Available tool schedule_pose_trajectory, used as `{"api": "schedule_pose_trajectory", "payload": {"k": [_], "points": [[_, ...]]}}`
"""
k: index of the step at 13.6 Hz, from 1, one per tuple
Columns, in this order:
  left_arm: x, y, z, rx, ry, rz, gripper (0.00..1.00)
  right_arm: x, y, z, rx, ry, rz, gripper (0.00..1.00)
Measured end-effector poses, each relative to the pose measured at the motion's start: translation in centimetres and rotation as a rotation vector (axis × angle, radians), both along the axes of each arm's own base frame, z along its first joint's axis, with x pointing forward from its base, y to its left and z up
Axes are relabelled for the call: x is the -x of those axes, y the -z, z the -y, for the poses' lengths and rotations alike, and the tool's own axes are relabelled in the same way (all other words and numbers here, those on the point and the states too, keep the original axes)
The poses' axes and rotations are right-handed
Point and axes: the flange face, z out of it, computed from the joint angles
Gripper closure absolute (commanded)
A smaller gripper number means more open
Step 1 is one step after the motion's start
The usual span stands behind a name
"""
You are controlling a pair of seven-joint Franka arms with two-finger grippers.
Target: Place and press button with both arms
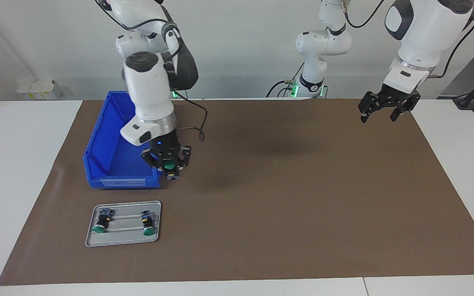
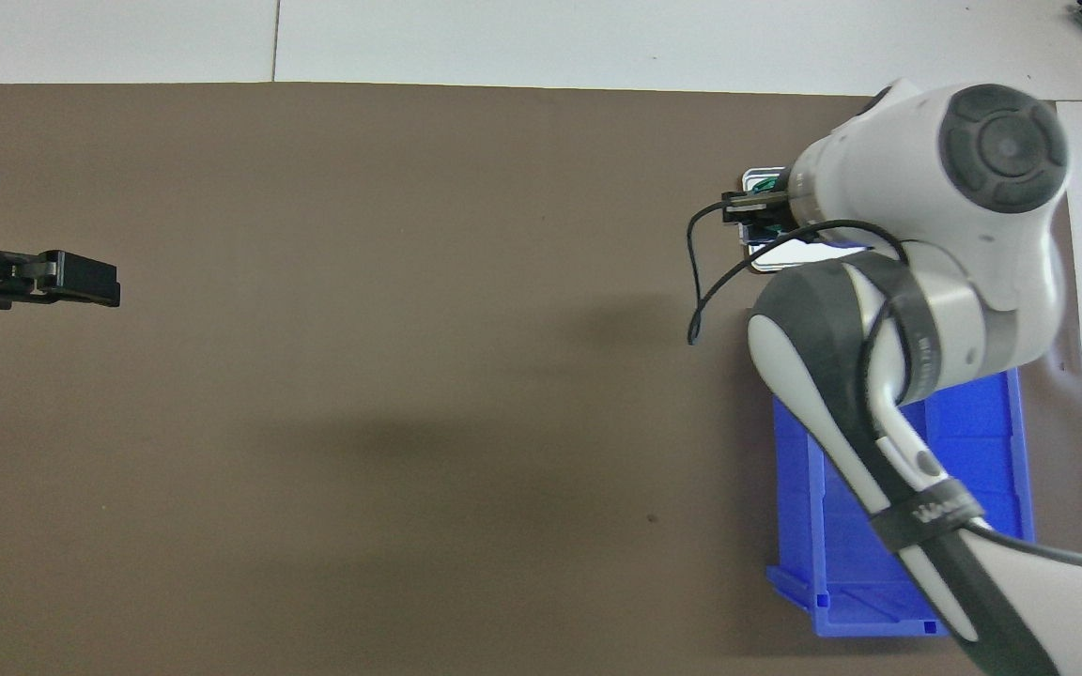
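nearest the facing camera i see a grey tray on the brown mat, close to the mat's edge farthest from the robots, at the right arm's end of the table. two green-capped buttons lie on their sides in it, apart from each other. just nearer the robots than the tray stands a blue bin.

my right gripper hangs in the air by the bin's corner, closed on the button; its green cap shows between the fingers and the base pokes out below. the facing view shows it raised, clear of the mat and the tray.

from overhead the right arm covers most of the tray, leaving only a corner showing, and the gripper there looks as if it sits over the tray; one lying button's green cap peeks out beside the gripper in this view.

my left gripper waits with its fingers apart, holding nothing, over the mat near the corner closest to the left arm's base.
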Motion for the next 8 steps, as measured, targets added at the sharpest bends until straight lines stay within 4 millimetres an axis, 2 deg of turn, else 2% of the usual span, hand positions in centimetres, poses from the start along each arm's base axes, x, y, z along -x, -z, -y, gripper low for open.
{"api": "schedule_pose_trajectory", "payload": {"k": [2,4,6,8], "points": [[0.0,0.0,0.0,0.000,0.000,0.000,0.00,-0.3,0.3,6.3,0.030,-0.026,-0.034,1.00],[0.0,0.0,0.0,0.000,0.000,0.000,0.00,0.2,1.9,10.6,0.046,-0.048,-0.072,1.00],[0.0,0.0,0.0,0.000,0.000,0.000,0.00,1.1,3.6,12.9,0.050,-0.051,-0.096,1.00],[0.0,0.0,0.0,0.000,0.000,0.000,0.00,2.0,5.0,13.8,0.048,-0.049,-0.102,1.00]]}}
